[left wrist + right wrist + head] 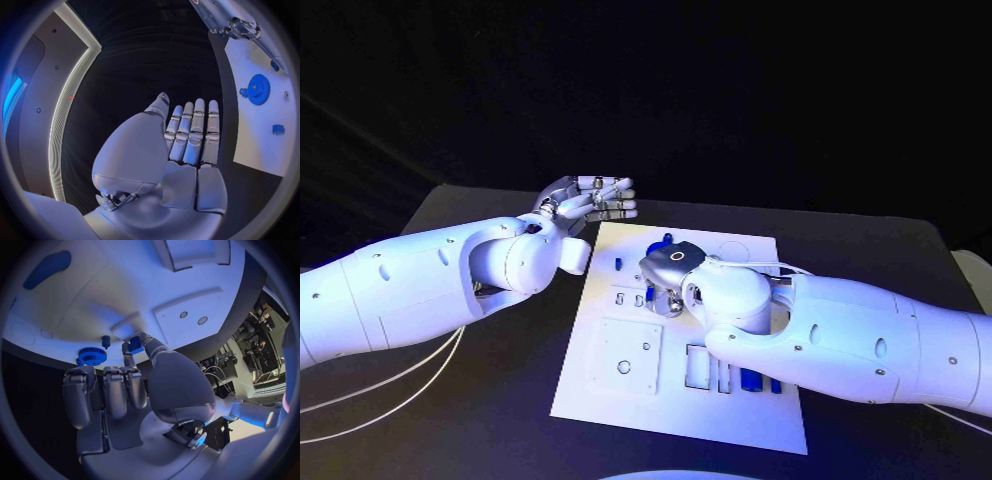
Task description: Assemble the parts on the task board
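The left hand (586,200) is hovering off the board's (625,400) far left corner, above the dark bench (444,430), palm sideways and holding nothing. Its wrist view is showing the fingers (190,132) lying straight and side by side, smooth silver segments with a pale thumb beside them; that same view is catching a toothed blue gear (257,88) standing on the board (262,145), with a small blue block (278,129) well apart from it.

The board is a flat white rectangular plate lying in the middle of the bench, with a raised square plate (627,357) near its left edge and long blue parts (759,381) sitting in slots toward the near edge, partly hidden by the right arm.

The right hand (669,278) is reaching over the board's middle, knuckles up in the head view, which is hiding the fingertips. Its wrist view is showing more: thumb and one finger are pinching a small blue part (135,344) against the white surface, while the other fingers (115,390) are curling together. The ridged round gear (92,356) is sitting just beside them, and a smooth oblong blue part (47,269) is lying well apart.
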Tool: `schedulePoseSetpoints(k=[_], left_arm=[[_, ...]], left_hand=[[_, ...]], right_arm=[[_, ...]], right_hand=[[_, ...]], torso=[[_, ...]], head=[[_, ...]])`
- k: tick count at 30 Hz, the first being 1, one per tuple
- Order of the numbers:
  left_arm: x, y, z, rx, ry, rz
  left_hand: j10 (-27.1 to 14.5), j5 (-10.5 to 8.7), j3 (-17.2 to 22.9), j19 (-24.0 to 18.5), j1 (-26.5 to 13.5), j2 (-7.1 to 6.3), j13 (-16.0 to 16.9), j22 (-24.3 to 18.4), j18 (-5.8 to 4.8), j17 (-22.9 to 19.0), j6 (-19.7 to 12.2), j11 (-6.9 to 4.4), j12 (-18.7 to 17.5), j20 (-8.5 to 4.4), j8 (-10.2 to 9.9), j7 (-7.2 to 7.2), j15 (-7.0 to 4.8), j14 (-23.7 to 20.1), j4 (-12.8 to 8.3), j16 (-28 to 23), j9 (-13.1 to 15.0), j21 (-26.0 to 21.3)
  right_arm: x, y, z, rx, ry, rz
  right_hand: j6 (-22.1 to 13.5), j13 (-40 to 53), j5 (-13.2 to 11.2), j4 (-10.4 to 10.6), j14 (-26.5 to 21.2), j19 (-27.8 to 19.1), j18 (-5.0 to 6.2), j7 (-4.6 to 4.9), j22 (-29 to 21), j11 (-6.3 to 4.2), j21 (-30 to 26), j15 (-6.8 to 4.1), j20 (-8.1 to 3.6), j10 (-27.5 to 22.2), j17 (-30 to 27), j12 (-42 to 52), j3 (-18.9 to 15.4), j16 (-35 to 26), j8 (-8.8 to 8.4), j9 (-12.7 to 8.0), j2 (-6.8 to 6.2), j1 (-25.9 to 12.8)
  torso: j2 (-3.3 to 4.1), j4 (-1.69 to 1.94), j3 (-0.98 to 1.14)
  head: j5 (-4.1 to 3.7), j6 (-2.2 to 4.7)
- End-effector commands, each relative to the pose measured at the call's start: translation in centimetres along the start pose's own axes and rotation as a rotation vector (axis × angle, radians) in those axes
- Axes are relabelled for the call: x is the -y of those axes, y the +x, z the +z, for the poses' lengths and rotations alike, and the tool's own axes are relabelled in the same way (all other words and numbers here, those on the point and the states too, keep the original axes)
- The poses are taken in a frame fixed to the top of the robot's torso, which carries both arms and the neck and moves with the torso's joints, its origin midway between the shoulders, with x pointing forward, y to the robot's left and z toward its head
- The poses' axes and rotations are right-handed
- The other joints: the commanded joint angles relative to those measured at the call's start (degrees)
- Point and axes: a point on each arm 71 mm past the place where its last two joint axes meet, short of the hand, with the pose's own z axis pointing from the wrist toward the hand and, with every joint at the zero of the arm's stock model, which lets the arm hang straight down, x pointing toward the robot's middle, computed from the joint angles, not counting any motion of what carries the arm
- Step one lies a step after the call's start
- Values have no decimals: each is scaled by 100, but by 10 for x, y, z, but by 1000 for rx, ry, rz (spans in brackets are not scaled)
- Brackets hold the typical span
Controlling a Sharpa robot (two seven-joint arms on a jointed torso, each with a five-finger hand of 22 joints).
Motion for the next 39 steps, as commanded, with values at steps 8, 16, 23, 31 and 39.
schedulePoseSetpoints(k=[8, 16, 23, 31, 39], left_arm=[[1, 2, 0, -15, 5, -4], [1, 2, 0, -14, 4, -4], [1, 2, 0, -13, 4, -4], [1, 2, 0, -13, 4, -4], [1, 1, 0, -11, 4, -3]], left_hand=[[29, 3, -30, 35, -14, 59, 6, -9, 76, -9, 32, 7, -25, -13, -27, 16, 6, 49, -5, -24, -7, -15], [29, 3, -30, 35, -14, 59, 6, -9, 76, -9, 32, 7, -25, -13, -27, 16, 6, 49, -5, -24, -7, -15], [29, 3, -34, 35, -15, 59, 6, -11, 76, -10, 30, 10, -33, -13, -33, 21, 7, 48, -4, -30, -7, -17], [29, 3, -34, 35, -15, 59, 6, -11, 76, -10, 30, 10, -33, -13, -33, 21, 7, 48, -4, -30, -7, -17], [29, 3, -34, 35, -15, 59, 6, -11, 76, -10, 30, 10, -33, -13, -33, 21, 7, 48, -4, -30, -7, -17]], right_arm=[[-1, 3, 0, -12, -7, -6], [-1, 3, 0, -13, -7, -6], [-1, 4, 0, -15, -5, -7], [-1, 4, 0, -18, -6, -9], [0, 4, 0, -19, -5, -9]], right_hand=[[-50, 1509, -58, 28, 587, 599, -37, 3, 1510, 13, 25, 2, -9, 591, 1508, 22, -18, 21, -24, 4, -47, -11], [-61, 1509, -132, 54, 587, 599, -37, 14, 1510, 21, 25, 9, -4, 591, 1508, 22, -44, 21, -44, 11, -70, -30], [-106, 1509, -231, 90, 587, 599, -37, 45, 1510, 44, 25, 27, 8, 591, 1508, 22, -92, 21, -87, 17, -120, -50], [-156, 1509, -257, 114, 587, 599, -37, 74, 1510, 68, 25, 47, 23, 591, 1508, 22, -119, 21, -122, 18, -146, -55], [-181, 1509, -261, 124, 587, 599, -37, 85, 1510, 78, 25, 56, 30, 591, 1508, 22, -127, 21, -138, 19, -150, -52]], torso=[[-1, 0, -1], [-1, 1, -3], [-1, 3, -2], [-2, 3, -2], [-2, 3, -2]], head=[[-7, -4], [-11, -7], [-11, -11], [-10, -15], [-10, -21]])
